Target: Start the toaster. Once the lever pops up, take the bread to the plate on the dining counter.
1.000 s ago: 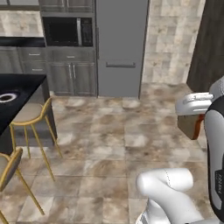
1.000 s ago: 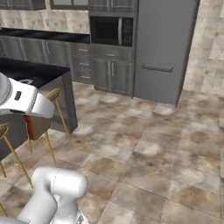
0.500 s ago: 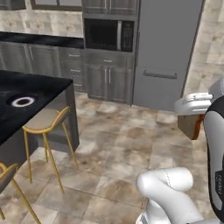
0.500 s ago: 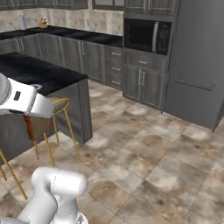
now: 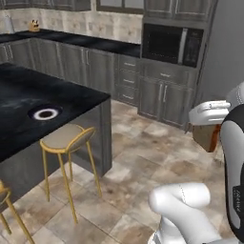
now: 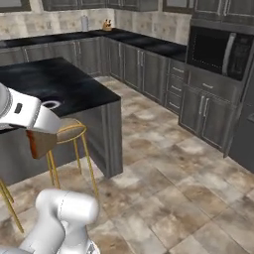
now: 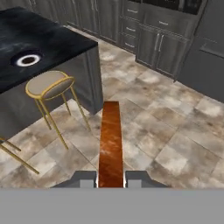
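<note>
Over the brown stone-tiled floor (image 7: 175,131), our gripper (image 7: 111,178) stayed clamped on the bread (image 7: 110,144). We saw the plate (image 5: 45,113) resting on the dining counter (image 5: 28,95), a yellow-framed stool (image 5: 64,138) beside it, grey cabinets (image 5: 95,69) behind.

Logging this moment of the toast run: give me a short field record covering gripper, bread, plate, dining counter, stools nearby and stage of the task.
gripper: gripper shut on the bread, carried above the floor
bread: bread edge-on between the fingers, orange-brown crust showing
plate: plate on the dining counter, nothing on it
dining counter: dining counter black marble, to the robot's front left
stools: yellow-framed stool at the counter's near side
stage: bread in hand, not yet on the plate
</note>
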Tool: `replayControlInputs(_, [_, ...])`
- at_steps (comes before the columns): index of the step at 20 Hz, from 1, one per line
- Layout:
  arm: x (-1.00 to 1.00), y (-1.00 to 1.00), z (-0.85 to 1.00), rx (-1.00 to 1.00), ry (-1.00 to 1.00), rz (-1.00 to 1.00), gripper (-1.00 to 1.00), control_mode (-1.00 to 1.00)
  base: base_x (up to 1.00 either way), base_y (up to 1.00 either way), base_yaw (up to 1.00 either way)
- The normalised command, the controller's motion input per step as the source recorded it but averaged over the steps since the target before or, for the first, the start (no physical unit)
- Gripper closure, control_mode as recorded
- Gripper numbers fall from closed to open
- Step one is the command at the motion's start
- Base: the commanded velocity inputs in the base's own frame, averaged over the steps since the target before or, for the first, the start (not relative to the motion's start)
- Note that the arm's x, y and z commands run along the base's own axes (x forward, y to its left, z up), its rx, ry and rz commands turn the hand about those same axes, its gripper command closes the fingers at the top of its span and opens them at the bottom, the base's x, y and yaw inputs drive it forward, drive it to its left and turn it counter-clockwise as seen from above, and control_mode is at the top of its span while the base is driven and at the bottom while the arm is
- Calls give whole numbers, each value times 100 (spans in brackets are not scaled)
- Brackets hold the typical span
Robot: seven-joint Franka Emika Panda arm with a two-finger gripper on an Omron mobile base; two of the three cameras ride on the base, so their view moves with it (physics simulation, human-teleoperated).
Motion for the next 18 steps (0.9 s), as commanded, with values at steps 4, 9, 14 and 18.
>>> replayControlInputs(4, [0,0,0,0,0,0,100,100,94,-58,54])
replayControlInputs(9, [0,0,0,0,0,0,100,100,81,-34,59])
replayControlInputs(14, [0,0,0,0,0,0,100,100,36,-2,61])
replayControlInputs(18, [0,0,0,0,0,0,100,100,19,12,57])
